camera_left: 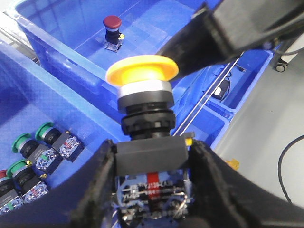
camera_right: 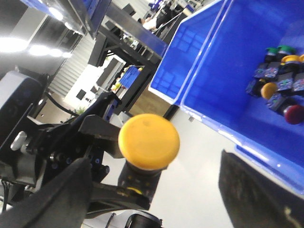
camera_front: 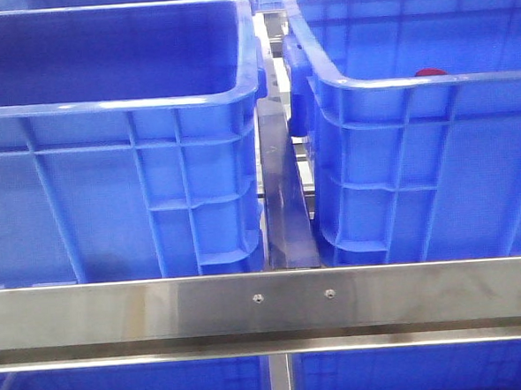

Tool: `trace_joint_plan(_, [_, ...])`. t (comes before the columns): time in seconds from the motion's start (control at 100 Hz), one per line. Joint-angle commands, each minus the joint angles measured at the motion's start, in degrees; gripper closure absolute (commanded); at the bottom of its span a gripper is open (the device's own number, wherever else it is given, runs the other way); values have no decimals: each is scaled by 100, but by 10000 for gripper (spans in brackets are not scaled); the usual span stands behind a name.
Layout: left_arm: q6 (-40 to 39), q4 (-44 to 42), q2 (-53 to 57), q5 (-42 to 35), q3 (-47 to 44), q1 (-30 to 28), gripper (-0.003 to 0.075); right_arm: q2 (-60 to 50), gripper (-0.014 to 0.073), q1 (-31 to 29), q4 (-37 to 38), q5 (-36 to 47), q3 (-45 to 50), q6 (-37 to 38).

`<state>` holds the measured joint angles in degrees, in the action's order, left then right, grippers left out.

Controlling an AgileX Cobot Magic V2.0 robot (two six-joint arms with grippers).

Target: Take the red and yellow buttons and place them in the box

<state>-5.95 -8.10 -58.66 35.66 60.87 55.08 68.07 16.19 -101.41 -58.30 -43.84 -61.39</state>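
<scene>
The yellow button (camera_left: 142,71) sits clamped at its black base between the left claw (camera_left: 151,164) fingers, dome up, held in the air above the crates. The right claw (camera_right: 156,190) faces it, fingers spread wide on either side of the dome and touching nothing (from its camera the yellow cap fills the gap). A red button (camera_left: 112,23) already lies on the floor of the box (camera_left: 61,42) beyond; its cap just shows over that crate's rim in the front view. A nearer crate (camera_left: 28,109) holds green-capped switches (camera_left: 23,141).

This looks like a transfer or carry step with red done. Next, the yellow button must go over the box with the red one and be released low.
</scene>
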Motion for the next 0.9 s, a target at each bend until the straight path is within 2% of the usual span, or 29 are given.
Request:
trace_joint_plan(0.0, [-17, 36, 57, -467, 173, 40, 739, 114, 21, 161, -857, -201, -357, -17])
trace_joint_plan(0.26, [-17, 36, 57, -467, 173, 40, 739, 552, 23, 491, -857, -238, -794, -17])
trace_joint_plan(0.33, [-17, 36, 57, -467, 173, 40, 739, 616, 47, 525, -857, -238, -846, -17])
trace_joint_plan(0.57, [-17, 36, 57, -467, 173, 40, 739, 632, 327, 525, -857, -312, -883, -17])
trace_joint_plan(0.69, [-17, -7, 57, -455, 173, 40, 727, 632, 384, 525, -857, -391, -883, -17])
trace_joint_plan(0.79, [-17, -7, 57, -455, 173, 40, 624, 632, 384, 525, -857, -391, -883, -22])
trace_joint_plan(0.89, [-17, -7, 57, -455, 173, 40, 422, 632, 384, 525, -857, -391, -883, -55])
